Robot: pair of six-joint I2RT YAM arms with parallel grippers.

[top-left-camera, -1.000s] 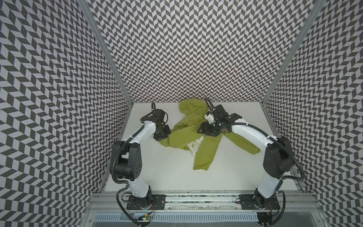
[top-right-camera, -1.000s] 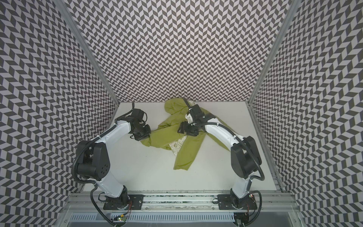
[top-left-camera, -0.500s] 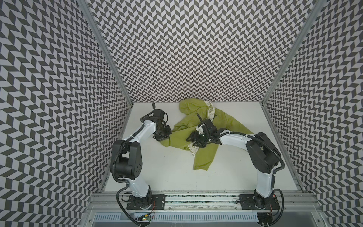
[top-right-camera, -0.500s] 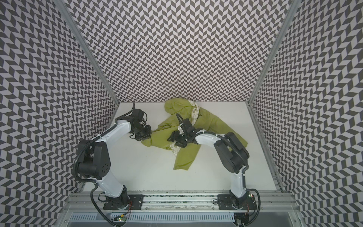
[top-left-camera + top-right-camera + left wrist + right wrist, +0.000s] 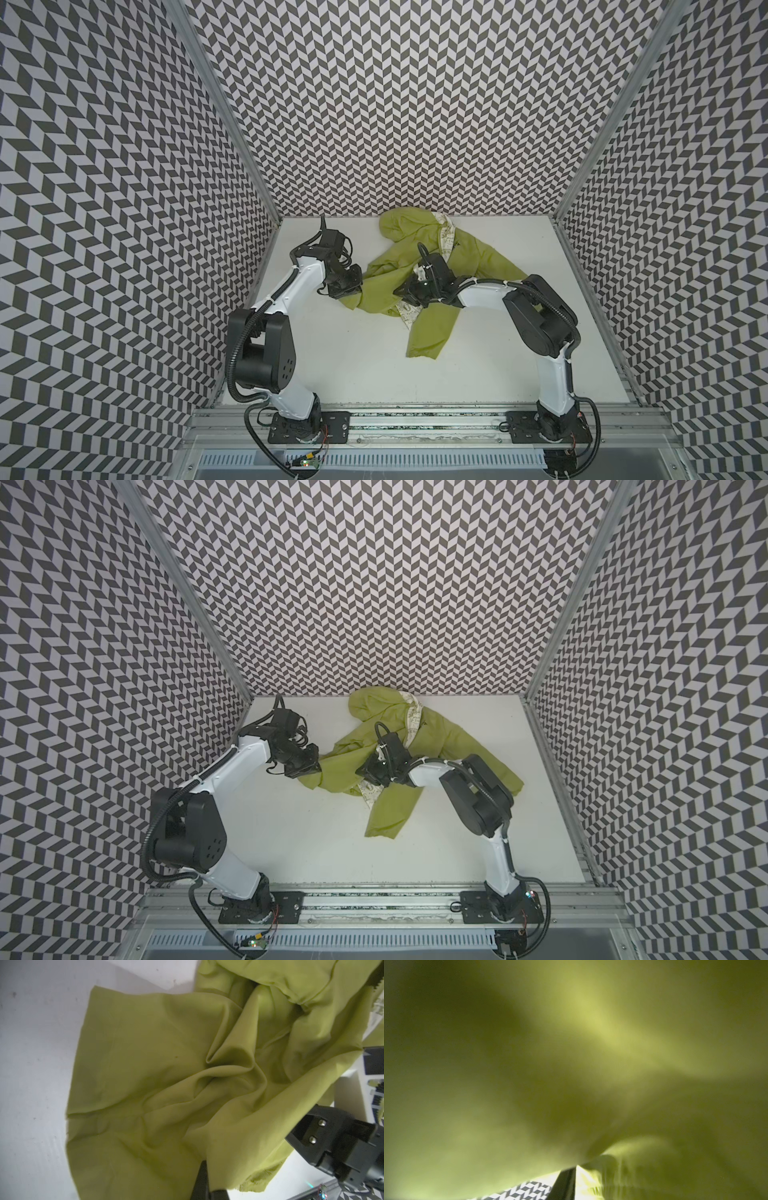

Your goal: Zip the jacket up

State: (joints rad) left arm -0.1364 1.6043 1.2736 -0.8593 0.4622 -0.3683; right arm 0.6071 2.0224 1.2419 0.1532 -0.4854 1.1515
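Well, jacket (image 5: 384,291) crumpled on table (image 5: 365,365); lining print (image 5: 448,245) too small to read.

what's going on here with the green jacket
Two robot arms are working a crumpled lime-green jacket on the white table. The left gripper is shut on fabric at the jacket's edge; the right gripper is buried in folds mid-jacket, so its jaws can't be read. The jacket lies bunched, patterned lining showing, not zipped.
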